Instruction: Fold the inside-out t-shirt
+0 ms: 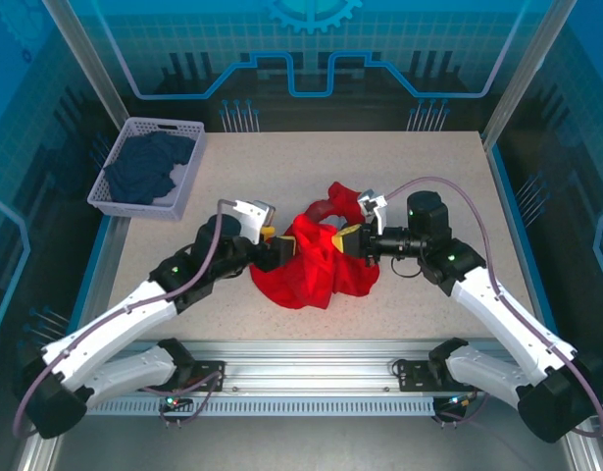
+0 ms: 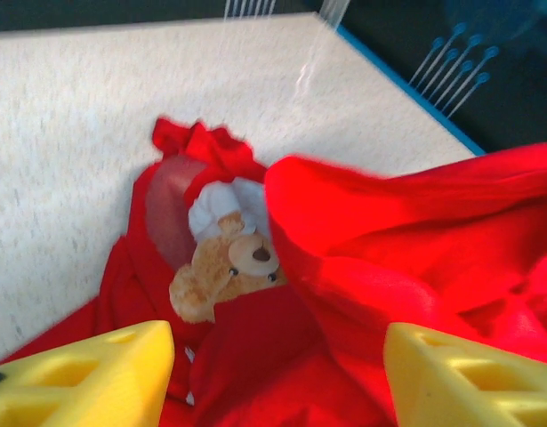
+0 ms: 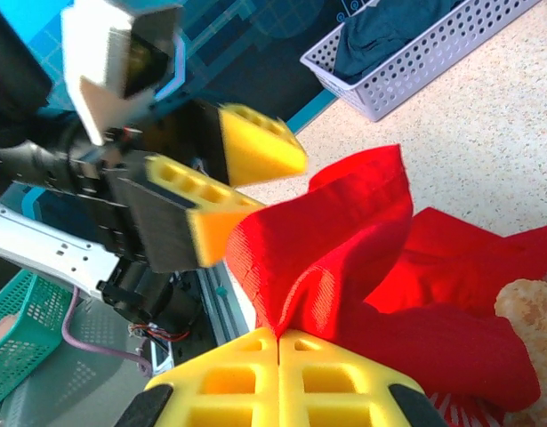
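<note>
The right gripper [image 3: 277,336] has its two yellow fingers pressed flat together, and a fold of the inside-out t-shirt [image 3: 371,240] is pinched at their tips. From that pinch the red cloth rises in a ridge and fans away towards the left gripper [image 3: 264,191], which faces it closely. The left gripper's fingers [image 3: 255,142] are spread, and the lower one is just beside the edge of the raised fold.

In the left wrist view, the left gripper [image 2: 277,342] stands wide apart, with one yellow tip at each lower corner and bunched red cloth between and beyond them. Among the folds a tan teddy-bear figure [image 2: 229,267] in white clothing is visible.

From above, the two grippers [image 1: 274,245] [image 1: 348,238] meet over the t-shirt [image 1: 306,275]. It lies crumpled in a heap near the middle of the speckled table [image 1: 428,157], towards the near edge, with one twisted end trailing away from the arms.

Well apart at the far left corner, a pale perforated basket [image 1: 105,182] holds a dark navy garment [image 1: 144,167].
</note>
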Tool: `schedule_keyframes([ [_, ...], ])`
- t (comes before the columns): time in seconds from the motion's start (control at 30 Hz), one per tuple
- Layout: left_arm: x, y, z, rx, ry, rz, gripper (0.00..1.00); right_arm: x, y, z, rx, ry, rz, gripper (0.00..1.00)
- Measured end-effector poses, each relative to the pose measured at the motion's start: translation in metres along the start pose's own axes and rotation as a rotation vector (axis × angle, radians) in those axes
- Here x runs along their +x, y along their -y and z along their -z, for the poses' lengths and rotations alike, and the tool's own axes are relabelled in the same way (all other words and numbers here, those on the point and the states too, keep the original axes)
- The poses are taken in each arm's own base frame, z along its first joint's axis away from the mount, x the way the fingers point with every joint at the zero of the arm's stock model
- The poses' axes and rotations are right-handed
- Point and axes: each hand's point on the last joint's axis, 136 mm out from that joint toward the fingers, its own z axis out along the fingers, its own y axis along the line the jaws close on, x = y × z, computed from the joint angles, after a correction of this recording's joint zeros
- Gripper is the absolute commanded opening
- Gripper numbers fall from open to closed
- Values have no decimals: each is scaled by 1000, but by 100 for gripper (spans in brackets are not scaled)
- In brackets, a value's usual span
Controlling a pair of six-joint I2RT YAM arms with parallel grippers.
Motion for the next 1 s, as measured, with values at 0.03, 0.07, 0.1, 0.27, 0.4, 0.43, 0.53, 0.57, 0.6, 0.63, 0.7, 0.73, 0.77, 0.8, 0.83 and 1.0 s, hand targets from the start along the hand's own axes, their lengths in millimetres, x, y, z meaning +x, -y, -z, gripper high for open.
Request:
schedule_keyframes([
  [0.03,-5,5,5,24,20,-14,76,0,-1,1,-5,-4,14,0],
  [0.07,-9,8,8,37,31,-25,77,-1,-3,1,-9,-8,29,0],
  [0.1,-12,12,10,53,34,-43,78,-2,-6,2,-15,-11,53,0],
  [0.27,-20,18,-5,68,-4,-174,83,-2,-11,6,-39,-40,122,0],
  [0.4,-14,18,-22,76,-71,-313,86,3,-9,6,-46,-80,146,0],
  [0.43,-11,19,-25,88,-88,-350,87,4,-9,6,-51,-87,149,0],
  [0.53,-8,24,-34,128,-129,-444,86,8,-8,6,-63,-105,154,0],
  [0.57,-7,26,-37,142,-142,-468,86,9,-8,6,-66,-110,154,0],
  [0.6,-7,28,-41,157,-153,-489,84,10,-8,6,-72,-117,155,0],
  [0.63,-8,32,-45,178,-161,-512,82,11,-8,6,-75,-123,155,0],
  [0.7,-8,37,-50,217,-178,-549,74,13,-8,6,-76,-129,157,0],
  [0.73,-9,41,-52,239,-181,-565,66,13,-9,6,-78,-130,160,0],
  [0.77,-10,44,-53,260,-183,-579,61,13,-9,6,-78,-131,162,0],
  [0.8,-10,49,-54,289,-185,-587,51,13,-9,7,-78,-131,163,0],
  [0.83,-11,54,-54,317,-188,-591,33,12,-9,7,-78,-132,164,0],
  [1.0,-13,69,-54,398,-205,-527,0,3,16,11,101,-122,76,35],
])
